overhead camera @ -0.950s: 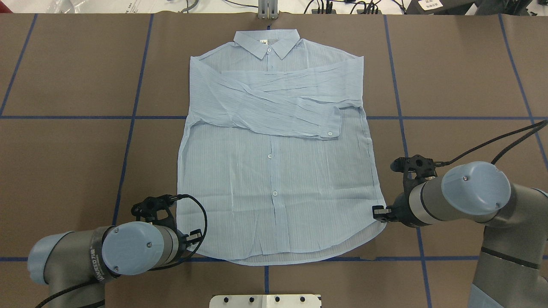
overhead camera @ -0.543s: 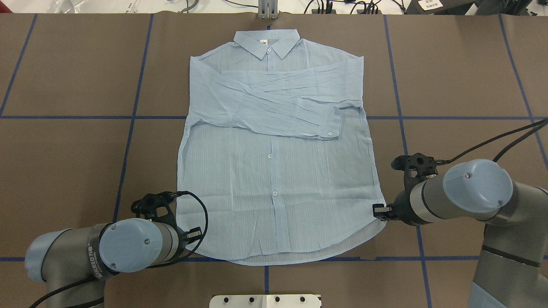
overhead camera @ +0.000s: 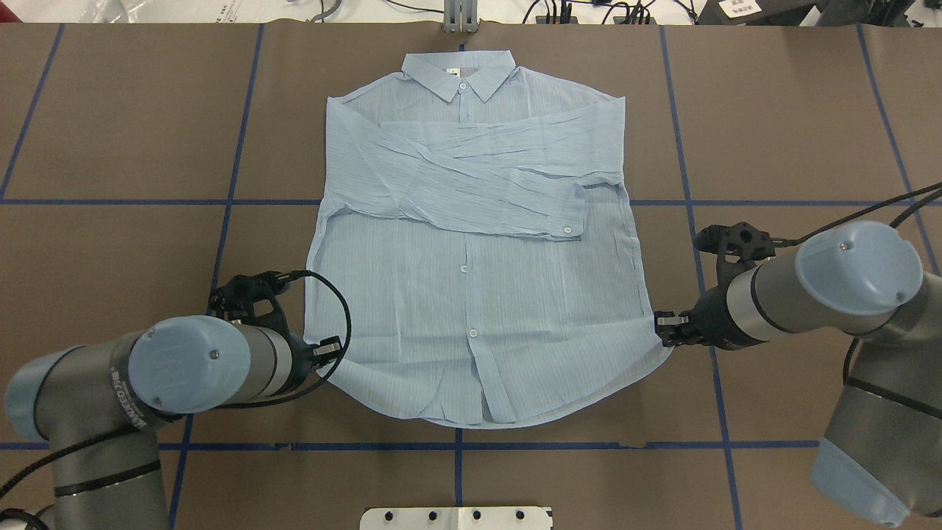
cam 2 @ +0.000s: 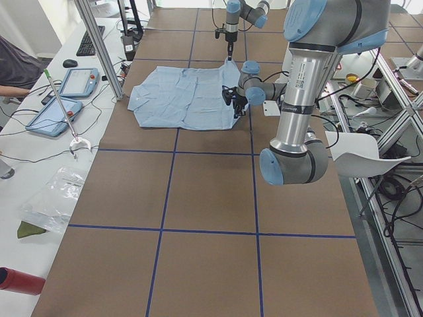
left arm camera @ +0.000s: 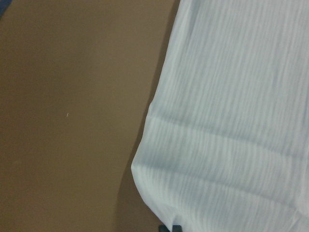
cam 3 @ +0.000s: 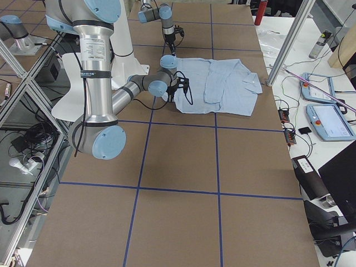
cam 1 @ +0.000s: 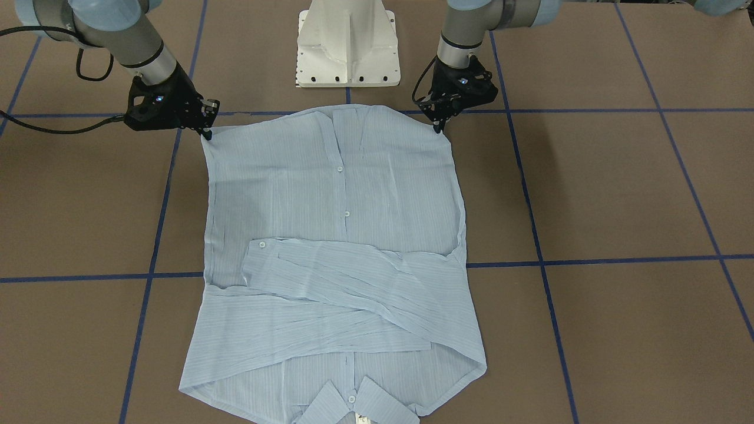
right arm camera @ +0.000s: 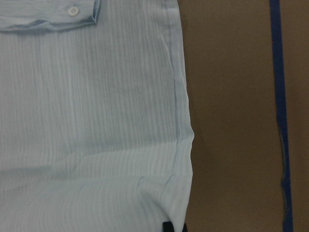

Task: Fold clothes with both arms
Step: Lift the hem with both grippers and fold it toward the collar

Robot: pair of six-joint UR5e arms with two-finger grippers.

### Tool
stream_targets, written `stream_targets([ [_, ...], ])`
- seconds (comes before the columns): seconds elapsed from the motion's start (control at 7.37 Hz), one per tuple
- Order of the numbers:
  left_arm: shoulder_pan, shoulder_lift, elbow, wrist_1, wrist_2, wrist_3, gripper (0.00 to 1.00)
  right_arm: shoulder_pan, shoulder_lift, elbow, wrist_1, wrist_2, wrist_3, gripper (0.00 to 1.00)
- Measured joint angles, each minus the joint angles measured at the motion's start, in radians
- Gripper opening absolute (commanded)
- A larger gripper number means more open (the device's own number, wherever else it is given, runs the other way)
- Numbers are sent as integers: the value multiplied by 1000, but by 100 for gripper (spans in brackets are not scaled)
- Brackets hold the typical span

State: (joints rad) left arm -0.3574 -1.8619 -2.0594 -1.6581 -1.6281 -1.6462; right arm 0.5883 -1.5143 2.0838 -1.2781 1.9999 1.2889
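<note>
Pinching the near-left hem corner, left end effector (overhead camera: 329, 350) looks pressed together on the shirt (overhead camera: 471, 294); cloth pulls to its tip. Shirt lies mid-table (overhead camera: 110, 147), collar far from robot, sleeves (overhead camera: 478, 184) crossed over chest, hem lifted at the robot's side. Right end effector (overhead camera: 666, 329) pinches the near-right hem corner the same way.

Risks, as a judgement:
- Cloth is thin, so a corner may slip from either pinch during the lift.
- One arm leading would likely skew the fold line.
- Loose crossed sleeves could slide off as the hem goes over.

Views: the front-facing view shows fingertips on both corners, where the overhead has wrists partly covering them. Wrist views show only cloth edge and a dark sliver of fingertip. Right wrist also catches the cuff button (right arm camera: 73, 10).
</note>
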Motion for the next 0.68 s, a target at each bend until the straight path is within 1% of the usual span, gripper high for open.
stream_targets([
  [0.14,-60,-1,-4,-3,-25,63,0,45,15,-2,-1,30,-2,0],
  [0.41,-192,-25,-2,-13,-115,175,0,136,71,-29,-8,96,-4,0],
  [0.54,-249,-59,16,-19,-143,207,0,178,120,-64,-10,119,-5,0],
  [0.68,-297,-106,58,-36,-166,224,0,215,177,-113,-11,133,-5,0],
])
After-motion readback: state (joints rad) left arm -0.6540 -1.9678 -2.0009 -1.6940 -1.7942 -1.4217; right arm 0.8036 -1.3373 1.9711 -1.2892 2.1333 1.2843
